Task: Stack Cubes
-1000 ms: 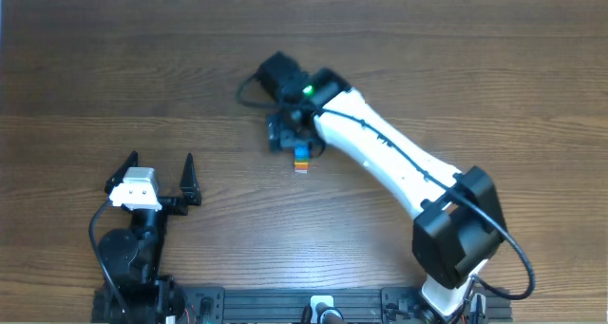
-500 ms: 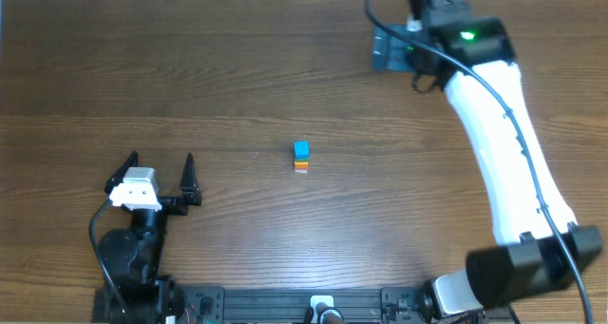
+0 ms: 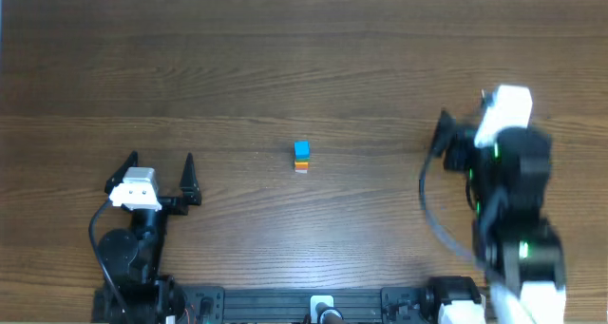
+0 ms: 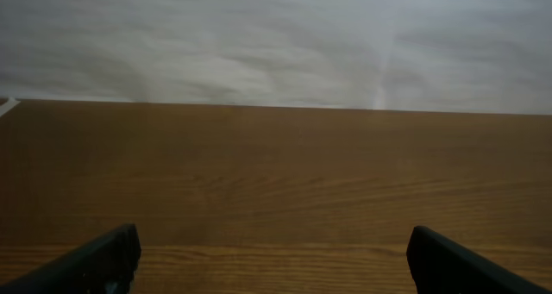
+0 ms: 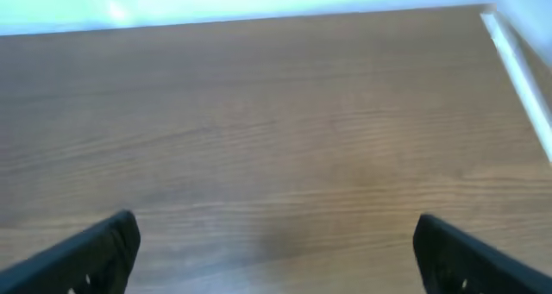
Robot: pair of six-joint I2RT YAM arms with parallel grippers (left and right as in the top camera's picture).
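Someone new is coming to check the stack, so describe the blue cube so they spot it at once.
Start from the wide wooden table seen from above. Close to its middle stands one small stack of cubes. The blue cube is the top one, resting on an orange cube, and it is the only blue piece there.

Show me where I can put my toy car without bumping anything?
The far strip of the table beyond the cube stack is all bare. The gaps between the stack and the left claw, and between the stack and the right claw, are free too. It is crowded only along the near edge, where the arms stand.
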